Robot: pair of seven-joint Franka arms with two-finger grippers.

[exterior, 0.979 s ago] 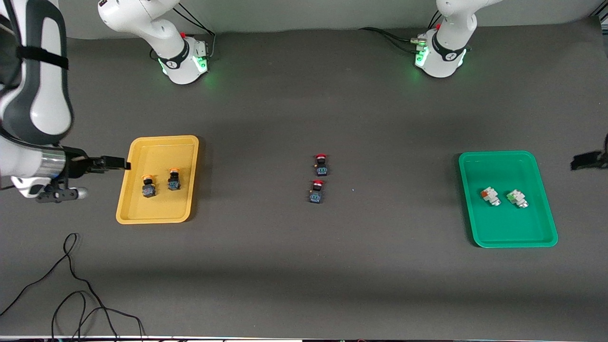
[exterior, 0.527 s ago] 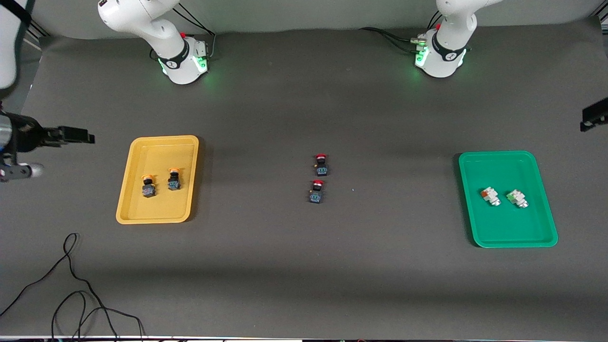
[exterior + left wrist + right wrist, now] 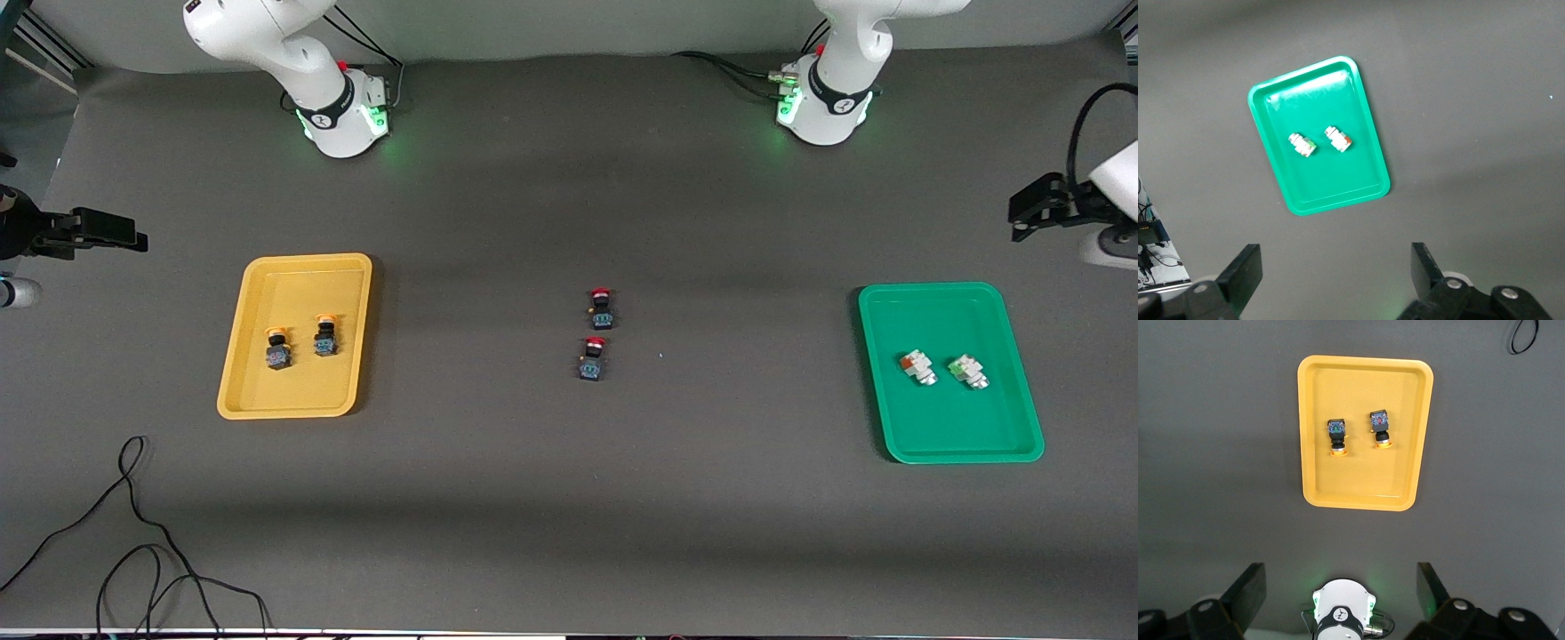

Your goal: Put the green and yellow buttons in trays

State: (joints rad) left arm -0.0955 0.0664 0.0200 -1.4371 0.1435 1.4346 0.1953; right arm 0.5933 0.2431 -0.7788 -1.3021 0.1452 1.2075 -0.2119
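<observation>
Four buttons are seated: two in the yellow tray [image 3: 258,391], two in the green tray [image 3: 942,436]. Both the left end effector [image 3: 1331,273] and the right end effector [image 3: 1341,593] are spread wide and empty, so only clear parking is needed.

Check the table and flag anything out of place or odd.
One oddity: in the green tray, one white button shows a green end, but the other white button shows a reddish-orange end. The yellow buttons lie in the yellow tray; the red buttons sit mid-table.
</observation>
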